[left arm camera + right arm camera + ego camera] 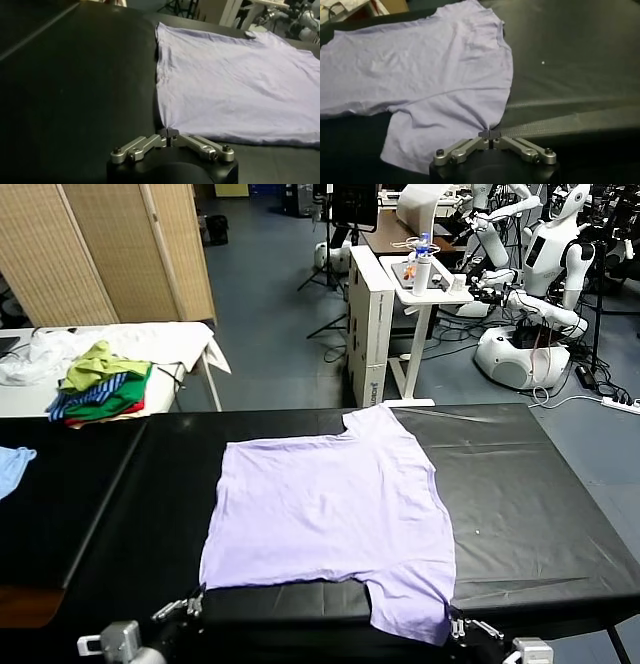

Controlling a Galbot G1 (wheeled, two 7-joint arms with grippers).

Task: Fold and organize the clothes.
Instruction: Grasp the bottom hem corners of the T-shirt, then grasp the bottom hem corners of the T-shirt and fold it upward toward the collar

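i have the left gripper and right gripper jaws clamped on the near corners of the pale lavender thin-fabric t-shirt; next i'd draw both evenly toward the near edge.

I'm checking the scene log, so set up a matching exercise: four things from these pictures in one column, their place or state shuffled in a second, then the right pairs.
Things:
1. lavender T-shirt
2. left gripper
3. right gripper
4. heap of green, blue and red garments

Places or states:
A. on the white table beyond the black one
B. shut on the shirt's near sleeve edge
C. spread flat on the black table
D. shut on the shirt's near corner by its side edge

Pairs: 1-C, 2-D, 3-B, 4-A
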